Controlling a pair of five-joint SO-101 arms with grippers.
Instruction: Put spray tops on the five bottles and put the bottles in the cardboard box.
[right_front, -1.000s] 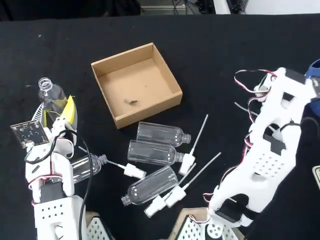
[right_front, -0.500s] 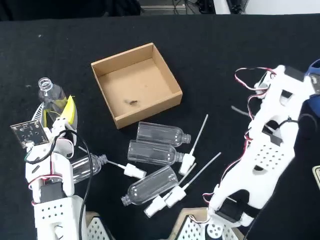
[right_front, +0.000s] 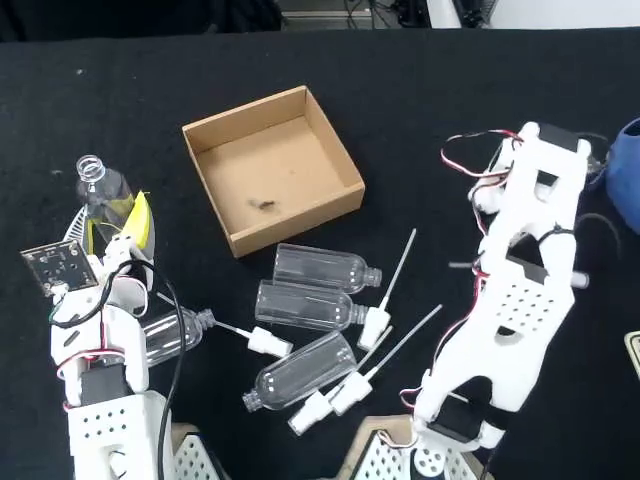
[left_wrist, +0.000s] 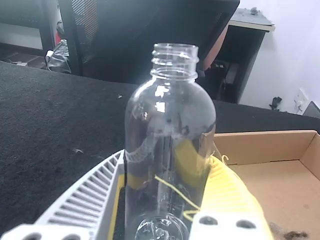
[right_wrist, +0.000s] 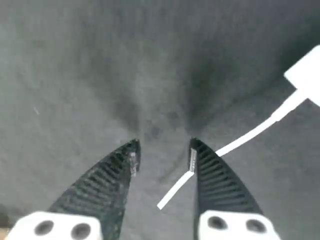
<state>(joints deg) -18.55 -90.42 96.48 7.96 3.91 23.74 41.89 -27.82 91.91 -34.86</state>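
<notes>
done 0/5 | box (right_front: 272, 172) empty | left gripper (right_front: 108, 222) clenched on upright uncapped bottle (left_wrist: 170, 140) | right gripper (right_wrist: 162, 152) released, beside a tube (right_wrist: 250, 132) | four bottles (right_front: 310, 305) and tops (right_front: 372, 325) loose

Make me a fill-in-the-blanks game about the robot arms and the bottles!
The bottle in the left gripper stands with its open neck pointing ___.
The right gripper is ___.
The number of bottles inside the cardboard box is ___.
The bottles lying on the table number ___.
Missing words: up; open; zero; four.
</notes>
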